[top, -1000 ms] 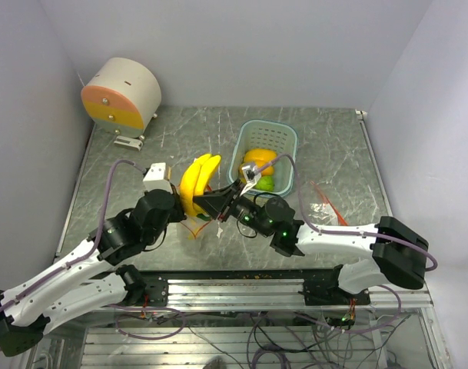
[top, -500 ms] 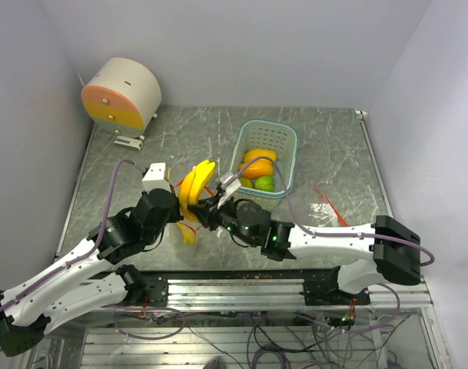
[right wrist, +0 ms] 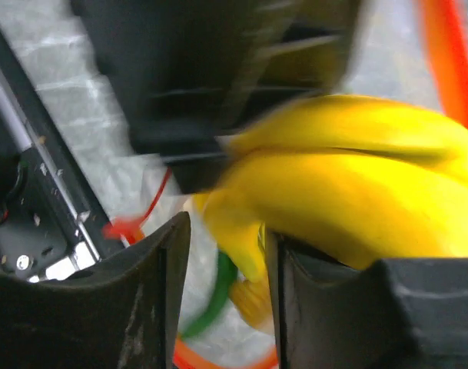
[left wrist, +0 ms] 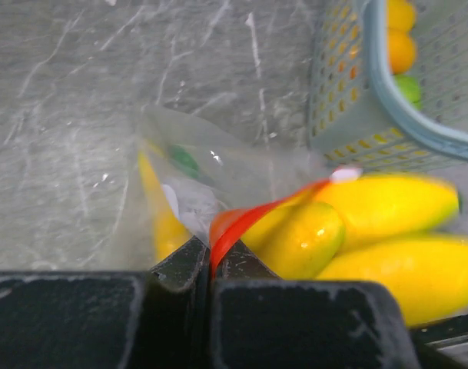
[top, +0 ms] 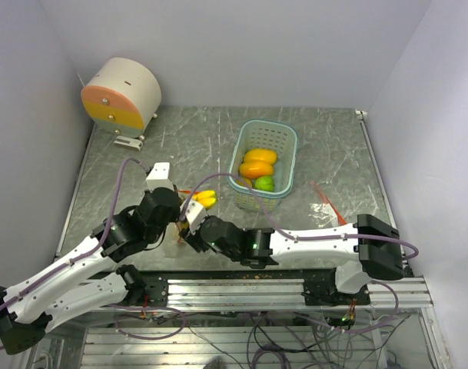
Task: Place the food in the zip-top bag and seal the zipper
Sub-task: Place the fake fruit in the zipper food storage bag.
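Note:
My left gripper (left wrist: 210,257) is shut on the red-orange zipper strip (left wrist: 253,219) of the clear zip-top bag (left wrist: 195,173) and holds its mouth up. In the top view this gripper (top: 176,224) is at the table's front left. The yellow banana (left wrist: 387,231) lies at the bag's mouth, well above the table (top: 204,199). My right gripper (right wrist: 224,231) has its fingers apart, with the banana (right wrist: 349,184) resting against the right finger (right wrist: 326,307). A long green pepper (right wrist: 214,304) and a small orange piece (right wrist: 253,301) lie below, apparently inside the bag. The mango (top: 256,170) and the green fruit (top: 266,183) sit in the basket.
The pale teal basket (top: 286,142) stands at the middle back and also holds another yellow-orange fruit (top: 261,156). A round cream and orange device (top: 122,94) stands at the back left. A clear thing with a red-orange strip (top: 326,204) lies at the right.
My right arm swung left and down, bringing the banana from upright to flat at the bag's mouth. My left gripper kept its hold on the strip.

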{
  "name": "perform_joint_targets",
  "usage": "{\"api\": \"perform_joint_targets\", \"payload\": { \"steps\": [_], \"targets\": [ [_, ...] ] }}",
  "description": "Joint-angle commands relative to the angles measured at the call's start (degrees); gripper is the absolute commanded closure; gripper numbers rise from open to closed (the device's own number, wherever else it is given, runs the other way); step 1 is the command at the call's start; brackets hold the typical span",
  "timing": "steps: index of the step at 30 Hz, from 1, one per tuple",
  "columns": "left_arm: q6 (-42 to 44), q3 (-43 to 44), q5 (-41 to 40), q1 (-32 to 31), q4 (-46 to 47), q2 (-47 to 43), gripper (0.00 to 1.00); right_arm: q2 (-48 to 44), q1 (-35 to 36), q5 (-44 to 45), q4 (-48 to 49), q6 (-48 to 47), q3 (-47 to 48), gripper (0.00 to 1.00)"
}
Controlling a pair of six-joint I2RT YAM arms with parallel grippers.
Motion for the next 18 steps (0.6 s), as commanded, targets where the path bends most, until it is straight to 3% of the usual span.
{"api": "perform_joint_targets", "payload": {
  "steps": [1, 3, 5, 11, 18],
  "targets": [
    [-0.99, 2.40, 3.67, -0.49, 9.18, -0.03, 0.93, -1.85, 2.31, -2.62, -5.75, -1.97, 2.96, 0.48],
    [-0.94, 2.25, 3.55, -0.51, 8.91, -0.29, 0.93, -5.10, 2.34, -2.61, -5.58, -1.83, 2.60, 0.29],
    [-1.06, 1.90, 3.38, -0.54, 8.95, -0.86, 0.93, -9.12, 2.30, -3.13, -5.29, -1.75, 2.29, 0.17],
    [-1.61, 1.18, 3.15, -0.50, 8.32, -2.32, 0.93, -16.88, 1.98, 3.82, -3.96, 2.50, -0.13, 0.18],
    [-2.03, 1.51, 3.28, -0.47, 7.75, -2.74, 0.93, -16.21, -2.52, 4.84, -15.05, 14.11, 1.77, 0.28]
  ]
}}
